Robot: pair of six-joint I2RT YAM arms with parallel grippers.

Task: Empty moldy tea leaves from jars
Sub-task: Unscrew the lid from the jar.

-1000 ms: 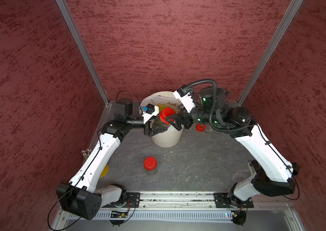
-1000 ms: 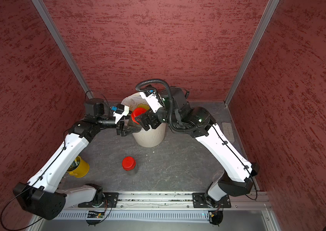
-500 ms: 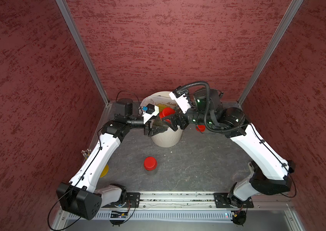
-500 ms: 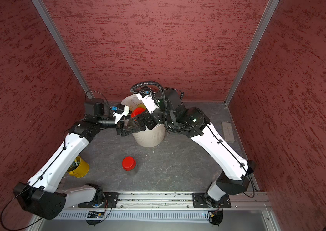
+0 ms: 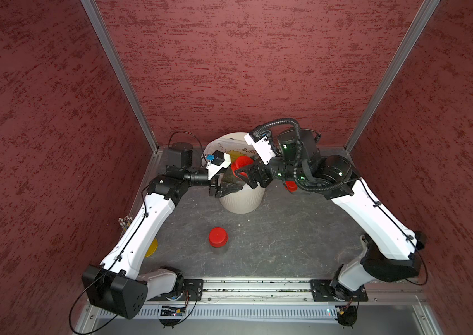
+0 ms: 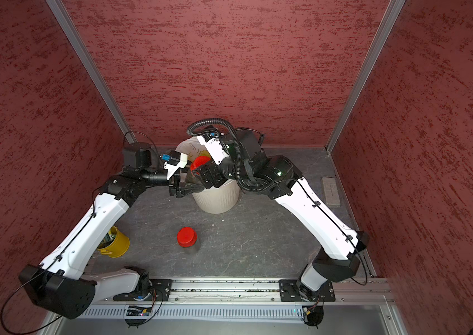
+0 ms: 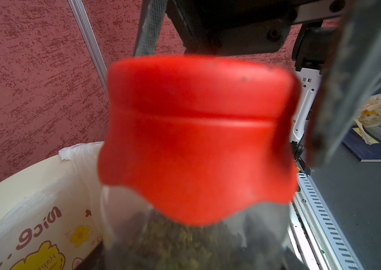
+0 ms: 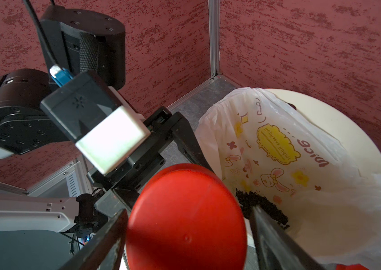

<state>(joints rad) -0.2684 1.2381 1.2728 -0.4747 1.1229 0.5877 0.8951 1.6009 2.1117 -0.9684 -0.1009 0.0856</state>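
Observation:
My left gripper (image 5: 229, 185) is shut on a clear jar of dark tea leaves (image 7: 185, 245) and holds it above the cream bin (image 5: 241, 200). The jar's red lid (image 5: 241, 164) is on. My right gripper (image 8: 188, 210) straddles that lid (image 8: 185, 217): one finger lies against its edge, the other stands a sliver off. A second red-lidded jar (image 5: 218, 237) stands upright in the middle of the table. A third red lid (image 5: 291, 185) peeks out from under my right arm.
The bin's white printed bag (image 8: 278, 145) holds a heap of black tea leaves (image 8: 262, 205). A yellow cup (image 6: 113, 242) stands under my left arm. A grey block (image 6: 330, 191) lies by the right wall. Red walls close in on three sides.
My right gripper has moved left onto the held jar's lid and its fingers have narrowed around it. The left arm and its jar have stayed still.

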